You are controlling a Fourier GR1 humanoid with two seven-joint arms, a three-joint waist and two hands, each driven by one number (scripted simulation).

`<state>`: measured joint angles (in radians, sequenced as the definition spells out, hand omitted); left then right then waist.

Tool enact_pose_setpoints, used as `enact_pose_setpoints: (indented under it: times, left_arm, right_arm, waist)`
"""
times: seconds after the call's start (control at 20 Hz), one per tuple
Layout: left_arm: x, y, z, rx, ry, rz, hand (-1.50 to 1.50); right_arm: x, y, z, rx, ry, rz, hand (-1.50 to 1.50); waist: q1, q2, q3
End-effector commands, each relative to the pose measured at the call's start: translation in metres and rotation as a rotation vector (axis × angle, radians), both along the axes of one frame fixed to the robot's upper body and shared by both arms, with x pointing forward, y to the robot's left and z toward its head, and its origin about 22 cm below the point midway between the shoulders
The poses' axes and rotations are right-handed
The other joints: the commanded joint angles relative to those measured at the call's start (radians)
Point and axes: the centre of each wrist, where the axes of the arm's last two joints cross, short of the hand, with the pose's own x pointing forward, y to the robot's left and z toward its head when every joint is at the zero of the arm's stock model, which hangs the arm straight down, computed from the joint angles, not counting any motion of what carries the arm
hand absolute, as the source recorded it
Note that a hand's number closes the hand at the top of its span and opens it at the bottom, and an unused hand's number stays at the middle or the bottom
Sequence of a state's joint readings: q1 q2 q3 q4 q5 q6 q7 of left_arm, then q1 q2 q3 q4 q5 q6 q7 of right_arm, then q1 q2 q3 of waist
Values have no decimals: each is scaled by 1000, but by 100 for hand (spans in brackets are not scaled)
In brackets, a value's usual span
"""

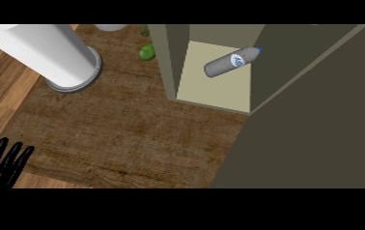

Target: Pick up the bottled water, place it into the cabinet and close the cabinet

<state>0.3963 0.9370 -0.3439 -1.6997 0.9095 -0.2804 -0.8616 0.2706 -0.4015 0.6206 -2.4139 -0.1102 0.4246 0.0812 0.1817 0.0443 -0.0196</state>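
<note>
Brown wood-grain tabletop (pixel 135 132) fills the view, with a paler wooden strip along its left edge. Left hand (pixel 13 160) shows at the lower left edge, fingers straight and spread, resting; it holds nothing. Right hand is not in view. Upper left: a large white cylinder (pixel 50 55) stands on the tabletop on a grey ringed base. Further right, near the top, a green fruit (pixel 147 51) lies just beside the cabinet wall; a second green bit above it is too cut off to identify.

Cabinet (pixel 171 60) stands open, olive walls around a pale floor. Bottled water (pixel 233 62) is already inside, lying on its side at a slant, blue cap pointing up-right, white label round the middle. Cabinet door (pixel 306 122) swings out wide at the right.

Handling, judged: plastic bottle is probably light to moderate, smooth and round, so prone to rolling or slipping; walls may dent slightly. Best hold is across the labelled mid-body, not the narrow cap end. Placement looks done; closing the door remains.
</note>
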Motion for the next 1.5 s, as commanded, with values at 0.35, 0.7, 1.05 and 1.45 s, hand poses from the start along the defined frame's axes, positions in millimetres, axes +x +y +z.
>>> enact_pose_setpoints:
  times: [0.35,0.7,1.05,1.45]
  left_arm:
    - [3,8,3,-23,-10,-16,-150]
    - [-1,21,7,-19,-3,28,-150]
    - [-4,26,6,-50,17,29,-150]
    - [-3,32,13,-48,10,33,-150]
  right_arm:
    - [61,47,-31,95,308,-14,150]
    - [136,55,-21,121,329,-255,150]
    - [221,75,-2,99,302,-468,150]
    - [283,88,11,55,298,-512,150]
  waist:
    - [17,7,9]
    - [-30,-17,13]
    - [-62,-19,18]
    - [-86,-20,19]
